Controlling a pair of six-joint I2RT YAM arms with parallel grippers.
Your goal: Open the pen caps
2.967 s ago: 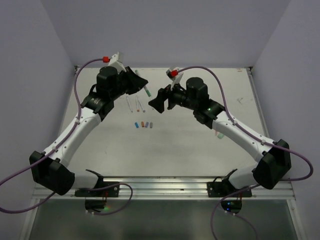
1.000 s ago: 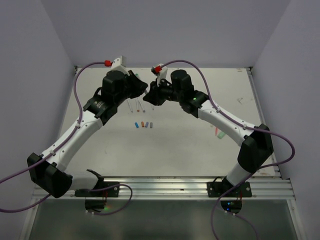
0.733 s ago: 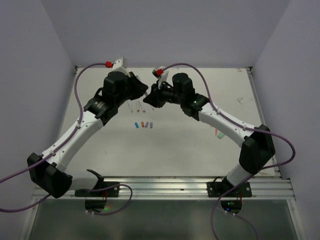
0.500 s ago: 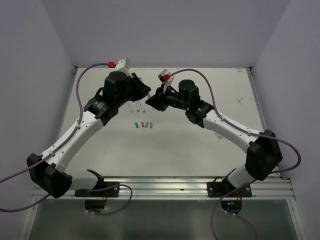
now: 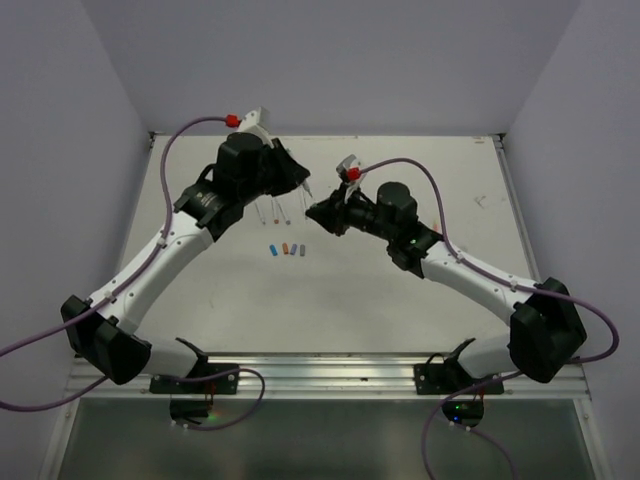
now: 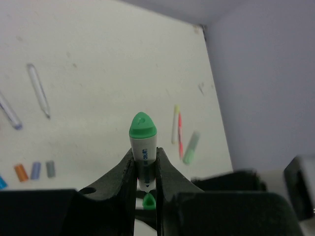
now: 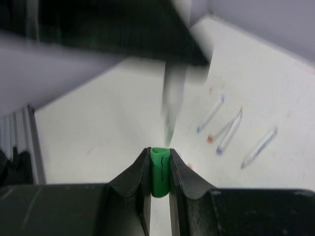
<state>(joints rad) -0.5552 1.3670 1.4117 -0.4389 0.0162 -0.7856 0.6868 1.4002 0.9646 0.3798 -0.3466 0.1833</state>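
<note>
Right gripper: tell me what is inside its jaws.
A green pen cap is clamped in the right gripper, nothing else. The jaws cover its two sides, and its hollow cannot be seen in the right wrist view.

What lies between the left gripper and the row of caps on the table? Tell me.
Four pens lie on the table between the left gripper and the row of caps. The top view shows this.
</note>
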